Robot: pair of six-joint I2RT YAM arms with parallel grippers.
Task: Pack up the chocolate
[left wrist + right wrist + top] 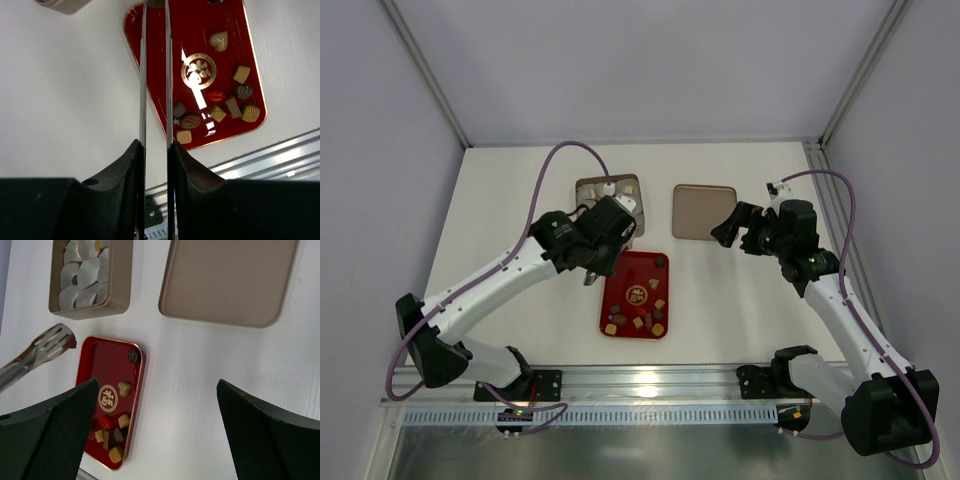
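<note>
Several small chocolates lie in the near end of the red tray, and one dark round piece sits at its far right corner. My left gripper is shut on metal tongs. The tong tips hold a brown chocolate between the golden tin and the tray's far left corner. The chocolates also show in the left wrist view and in the right wrist view. My right gripper is open and empty above the table, right of the tray.
The tin holds whitish paper cups. Its flat lid lies to its right, also in the right wrist view. An aluminium rail runs along the near table edge.
</note>
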